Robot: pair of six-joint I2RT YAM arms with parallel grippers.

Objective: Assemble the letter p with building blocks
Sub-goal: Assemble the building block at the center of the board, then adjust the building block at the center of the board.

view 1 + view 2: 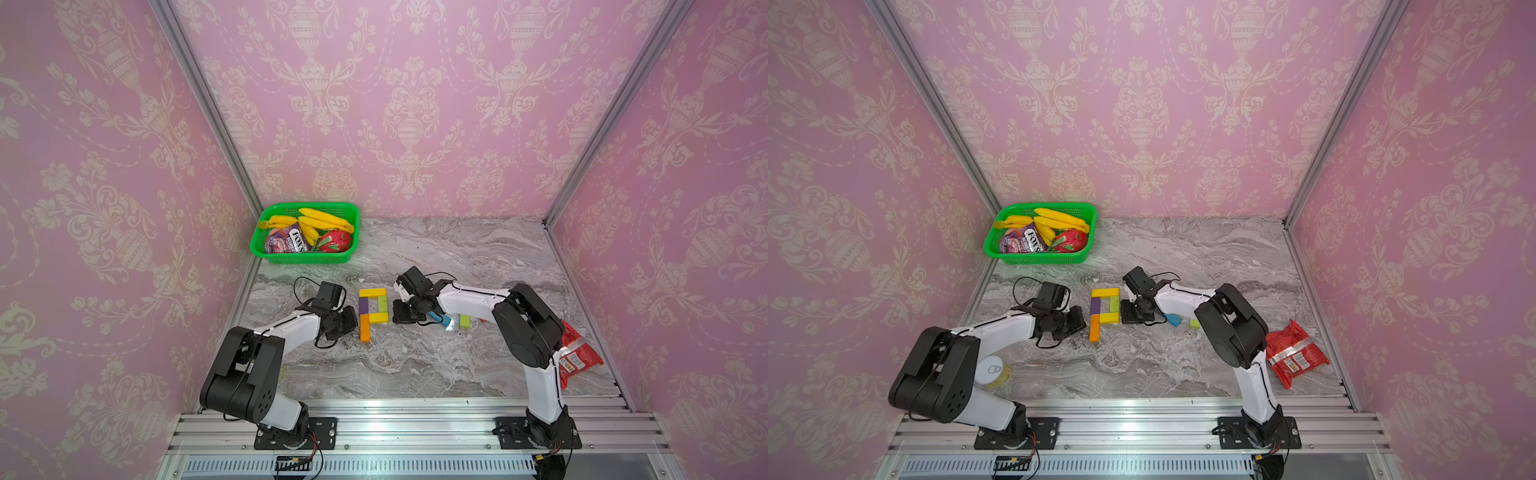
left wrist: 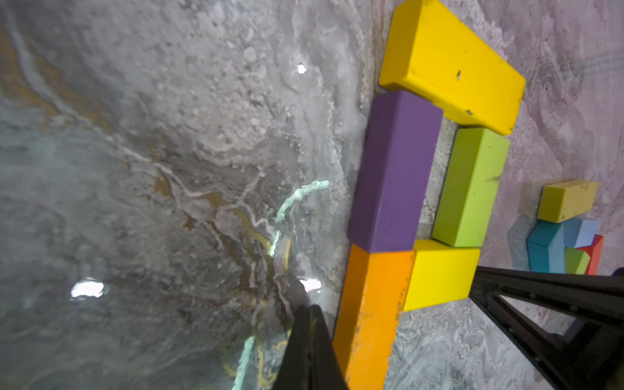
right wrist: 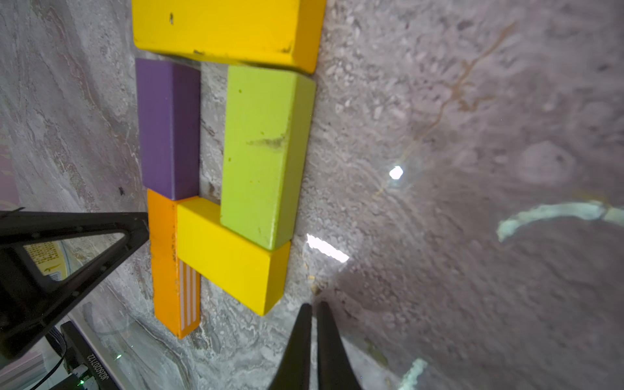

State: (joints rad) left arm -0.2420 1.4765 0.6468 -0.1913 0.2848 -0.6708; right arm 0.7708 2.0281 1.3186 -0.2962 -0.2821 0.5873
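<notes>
The left gripper is shut, the right one slightly open, and both hold nothing. We see the left gripper (image 1: 348, 319) just left of the letter of building blocks (image 1: 1105, 293) at the centre of the frame, its tip close against the orange block (image 1: 365, 330). The right gripper (image 1: 402, 312) is just right of the letter, its tip close against the lower yellow block (image 1: 379, 318). Whether either tip truly touches, we cannot tell. In the right wrist view only a hairline slit shows between the right gripper's fingers (image 3: 300, 337).

We find one container, a green basket (image 1: 303, 258), left of centre in the frame at the far left corner of the grey marble table (image 1: 415, 365). It holds yellow bananas (image 1: 326, 219), a purple FOX'S packet (image 1: 291, 242) and a red dragon fruit (image 1: 334, 242).

Pink wallpaper (image 1: 415, 104) covers the three walls. Below it lies the table, edged at the bottom of the frame by an aluminium rail (image 1: 415, 428). On the marble, a red snack packet (image 1: 579, 359) lies at the right edge, and a white-topped can (image 1: 990, 370) stands partly behind the left arm. The letter lies flat mid-table as a P. The orange block and a purple block (image 1: 364, 306) make the stem, a long yellow block (image 1: 372, 292) the top, a lime green block (image 1: 382, 304) the right side, and the lower yellow block the bottom of the loop. Spare blocks (image 1: 444, 321), teal, light blue, green and red, huddle right of the letter, partly under the right arm.
</notes>
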